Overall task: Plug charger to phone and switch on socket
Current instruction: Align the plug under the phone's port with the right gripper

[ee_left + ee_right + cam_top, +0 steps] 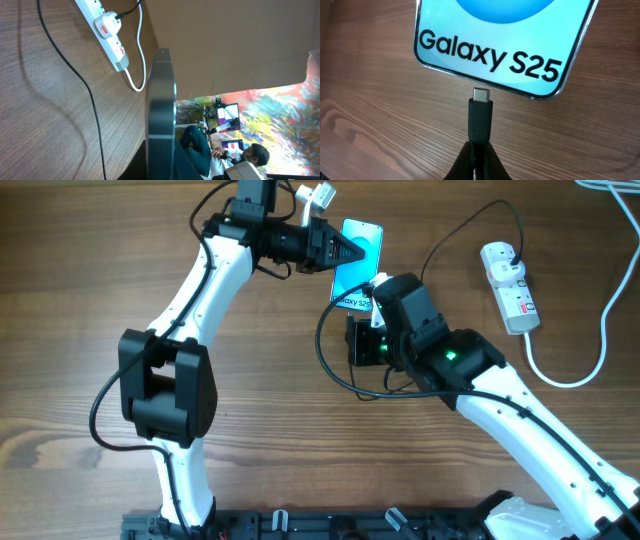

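Note:
The phone (358,258) has a cyan screen and a white "Galaxy S25" strip (490,55). It is lifted off the table. My left gripper (345,250) is shut on its left long side; in the left wrist view the phone (161,110) shows edge-on. My right gripper (372,315) is shut on the charger's black connector (481,120). The connector's metal tip points at the phone's bottom edge, just short of it. The thin black cable (455,225) runs to a white plug adapter in the socket (510,285), also seen in the left wrist view (107,32).
The socket's thick white cord (600,330) loops along the right table edge. The charger cable (92,100) crosses the wood table and loops under my right arm (335,370). People and screens show beyond the table in the left wrist view.

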Controlling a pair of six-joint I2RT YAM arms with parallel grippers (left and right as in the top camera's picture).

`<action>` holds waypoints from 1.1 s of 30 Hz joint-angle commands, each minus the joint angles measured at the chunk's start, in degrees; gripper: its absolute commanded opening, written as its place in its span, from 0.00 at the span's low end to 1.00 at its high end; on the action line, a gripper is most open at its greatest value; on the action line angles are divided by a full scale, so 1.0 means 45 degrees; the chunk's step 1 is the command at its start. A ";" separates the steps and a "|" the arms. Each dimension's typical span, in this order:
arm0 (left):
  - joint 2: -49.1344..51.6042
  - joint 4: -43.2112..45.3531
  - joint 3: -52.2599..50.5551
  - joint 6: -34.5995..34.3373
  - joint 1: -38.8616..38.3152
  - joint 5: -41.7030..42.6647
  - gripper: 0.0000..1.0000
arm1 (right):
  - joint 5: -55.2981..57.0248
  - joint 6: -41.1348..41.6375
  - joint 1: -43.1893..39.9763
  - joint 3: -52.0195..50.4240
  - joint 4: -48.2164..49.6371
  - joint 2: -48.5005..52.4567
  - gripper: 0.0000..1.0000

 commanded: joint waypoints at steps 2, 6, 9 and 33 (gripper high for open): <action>-0.0495 0.0015 0.0015 0.0345 0.0010 0.0223 0.04 | 0.0092 0.0141 0.0015 0.0253 0.0136 0.0068 0.04; -0.0495 0.0019 0.0015 0.0350 0.0010 0.0219 0.04 | 0.0087 0.0146 0.0015 0.0253 0.0146 0.0068 0.04; -0.0495 0.0019 0.0015 0.0350 0.0010 0.0219 0.04 | 0.0087 0.0146 0.0015 0.0253 0.0146 0.0068 0.04; -0.0495 -0.0073 0.0015 0.0481 -0.0097 0.0214 0.04 | 0.0126 0.0136 0.0015 0.0248 0.0146 0.0073 0.04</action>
